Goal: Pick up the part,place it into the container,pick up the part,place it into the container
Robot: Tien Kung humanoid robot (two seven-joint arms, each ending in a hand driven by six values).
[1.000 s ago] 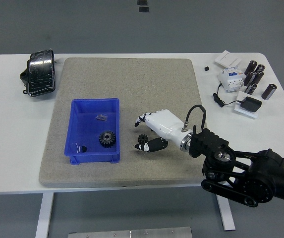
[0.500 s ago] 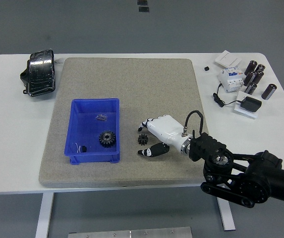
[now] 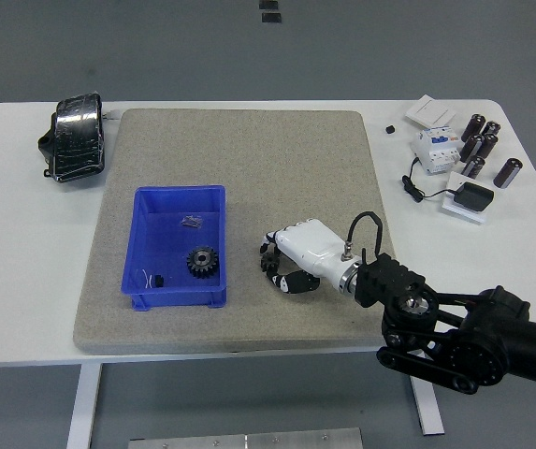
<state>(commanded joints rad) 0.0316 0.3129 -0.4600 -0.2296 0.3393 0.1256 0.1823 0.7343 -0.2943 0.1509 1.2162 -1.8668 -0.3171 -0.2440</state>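
Head view
Right hand (image 3: 286,265): lying low on the grey mat (image 3: 249,159), fingers curling closed around a small black gear (image 3: 269,261), just right of the container.
Container (image 3: 178,245): blue bin sitting on the mat, holding a larger black gear (image 3: 203,262).
Counter (image 3: 24,271): white, carrying the mat.

- One view only, the head view; no second view to share any part of the scene with.
- Camera sat high on the robot's side, faced forward and down over the white table (image 3: 24,309).
- Table's near edge ran along the lower frame; grey floor showed beyond the far edge.
- Moderate range: nearly the whole tabletop in frame.
- Right arm (image 3: 464,337) entered from lower right.
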